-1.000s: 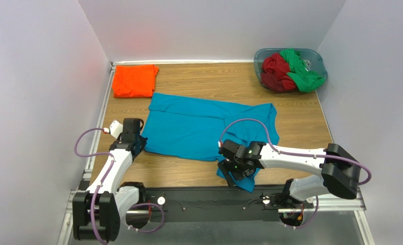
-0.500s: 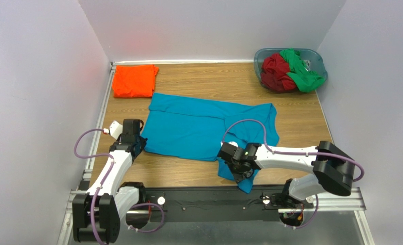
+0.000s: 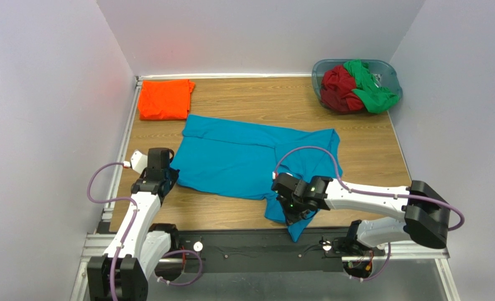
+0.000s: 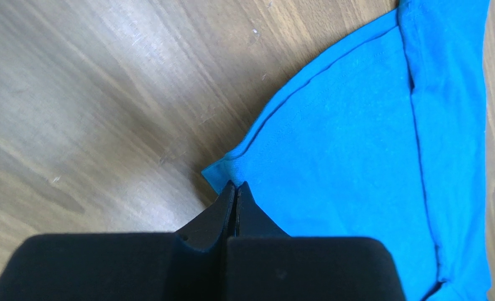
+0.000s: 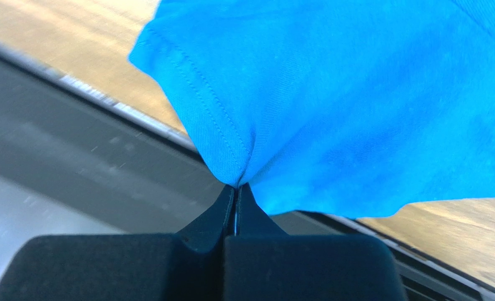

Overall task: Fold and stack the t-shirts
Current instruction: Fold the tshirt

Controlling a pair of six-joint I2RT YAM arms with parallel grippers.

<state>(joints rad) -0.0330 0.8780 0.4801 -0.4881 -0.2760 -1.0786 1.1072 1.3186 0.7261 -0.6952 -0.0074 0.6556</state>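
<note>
A teal-blue t-shirt (image 3: 244, 157) lies spread across the middle of the wooden table. My left gripper (image 3: 167, 177) is shut on its near left corner; in the left wrist view the closed tips (image 4: 234, 186) pinch the hemmed corner of the cloth (image 4: 357, 157). My right gripper (image 3: 292, 218) is shut on the shirt's near right part, which hangs over the table's front edge. The cloth (image 5: 357, 94) bunches into those closed tips (image 5: 236, 187). A folded bright orange t-shirt (image 3: 165, 99) lies at the far left. Dark red (image 3: 339, 88) and green (image 3: 372, 91) t-shirts are crumpled in the tub.
The grey-blue plastic tub (image 3: 391, 74) stands at the far right corner. White walls enclose the table on three sides. A black rail (image 3: 244, 241) runs along the front edge under the right gripper.
The right gripper went from open to shut on the shirt's near right part and slid slightly right along the front edge. The left gripper shifted slightly, still shut.
</note>
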